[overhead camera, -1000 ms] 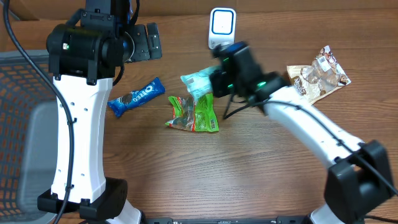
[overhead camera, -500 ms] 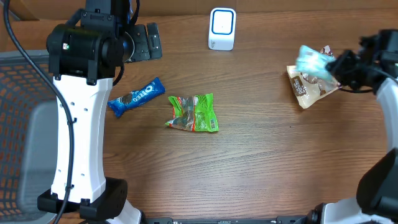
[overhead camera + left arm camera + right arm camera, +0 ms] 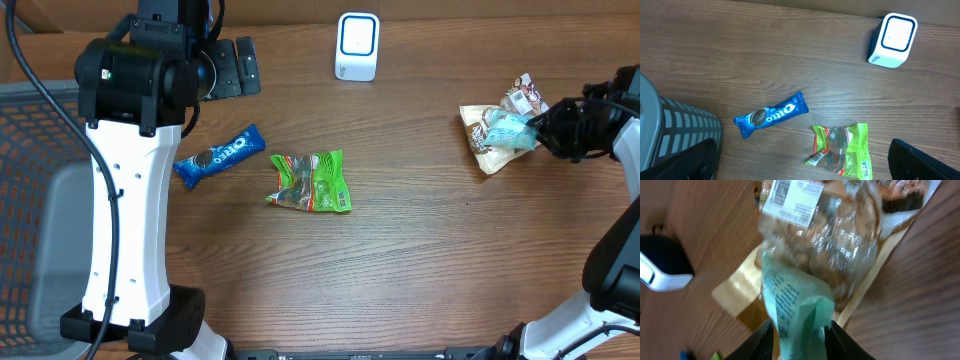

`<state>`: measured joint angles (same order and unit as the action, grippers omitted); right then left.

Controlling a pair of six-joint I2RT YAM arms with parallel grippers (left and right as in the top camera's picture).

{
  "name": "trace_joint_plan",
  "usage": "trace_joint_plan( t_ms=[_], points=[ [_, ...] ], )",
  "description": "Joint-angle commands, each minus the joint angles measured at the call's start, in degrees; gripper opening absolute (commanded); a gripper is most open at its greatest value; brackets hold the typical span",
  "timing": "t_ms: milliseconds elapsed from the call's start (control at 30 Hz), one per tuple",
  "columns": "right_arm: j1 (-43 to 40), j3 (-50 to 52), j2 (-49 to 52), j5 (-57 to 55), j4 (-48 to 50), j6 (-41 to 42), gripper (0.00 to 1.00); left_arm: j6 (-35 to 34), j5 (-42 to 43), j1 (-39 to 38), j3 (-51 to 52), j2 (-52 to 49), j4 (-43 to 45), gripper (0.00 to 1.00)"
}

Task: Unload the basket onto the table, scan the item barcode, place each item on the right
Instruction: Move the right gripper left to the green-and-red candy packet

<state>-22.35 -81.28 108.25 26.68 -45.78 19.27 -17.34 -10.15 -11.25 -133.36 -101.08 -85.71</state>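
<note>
The item, a teal packet (image 3: 508,132), rests on a snack bag (image 3: 487,150) at the right side of the table. In the right wrist view the teal packet (image 3: 795,310) is blurred between the parted fingers of my right gripper (image 3: 799,340), which is open. Seen from overhead, the right gripper (image 3: 545,128) is just right of the packet. The white scanner (image 3: 357,45) stands far away at the back middle. My left gripper (image 3: 807,161) hangs wide open and holds nothing, high above the table's left side.
A blue Oreo pack (image 3: 220,156) and a green packet (image 3: 312,181) lie left of centre. Under the teal packet is a clear bag (image 3: 825,225) with a barcode label. A grey mesh basket (image 3: 40,200) stands off the left edge.
My right arm swung from near the scanner to the right side with the teal packet. Its jaws have parted and the packet now lies on the snack bag. The left arm stayed still.
</note>
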Motion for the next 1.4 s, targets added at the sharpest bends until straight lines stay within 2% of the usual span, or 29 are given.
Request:
trace_joint_plan(
  t_ms=[0,167,233,333,533,667,733,800,833,900,1067,1233,1300,1367],
  points=[
    [0.5,-5.7,-4.0,3.0,-2.5,-1.7,0.35,1.1,-0.8,0.0,0.1,-0.1,0.3,1.0],
    [0.6,-11.2,-8.7,3.0,-7.8,-1.8,0.41,1.1,-0.8,0.0,0.1,-0.1,0.2,1.0],
    [0.6,-13.3,-12.2,3.0,-9.1,-2.0,0.56,1.1,-0.8,0.0,0.1,-0.1,0.2,1.0],
    [0.6,-14.1,-15.5,2.5,-9.0,-1.9,0.69,1.1,-0.8,0.0,0.1,-0.1,0.3,1.0],
    [3.0,-14.2,-18.6,4.6,-11.6,-2.5,0.7,1.1,-0.8,0.0,0.1,-0.1,0.3,1.0],
    [9.8,-11.7,-18.5,7.5,-13.7,-7.1,0.7,1.1,-0.8,0.0,0.1,-0.1,0.2,1.0],
    [14.7,-9.4,-18.3,7.3,-13.2,-7.4,0.81,1.1,-0.8,0.0,0.1,-0.1,0.2,1.0],
    [19.8,-6.5,-18.1,7.3,-11.2,-7.3,0.88,1.1,-0.8,0.0,0.1,-0.1,0.2,1.0],
    [24.9,-3.3,-17.7,7.3,-8.3,-6.8,0.93,1.1,-0.8,0.0,0.1,-0.1,0.3,1.0],
    [29.9,0.1,-17.1,7.4,-4.3,-5.4,1.0,1.1,-0.8,0.0,0.1,-0.1,0.3,1.0],
    [41.7,7.2,-12.2,5.7,8.2,4.5,1.0,1.1,-0.8,0.0,0.1,-0.1,0.2,1.0],
    [47.8,8.7,-5.4,-0.2,11.9,17.9,1.0,1.1,-0.8,0.0,0.1,-0.1,0.3,1.0],
    [49.5,8.7,-3.2,-0.1,13.2,20.0,1.0,1.1,-0.7,0.0,0.1,-0.1,0.2,1.0],
    [51.9,8.7,-1.2,-0.1,15.7,19.2,0.94,1.1,-0.8,0.0,0.1,-0.1,0.2,1.0]
  ],
)
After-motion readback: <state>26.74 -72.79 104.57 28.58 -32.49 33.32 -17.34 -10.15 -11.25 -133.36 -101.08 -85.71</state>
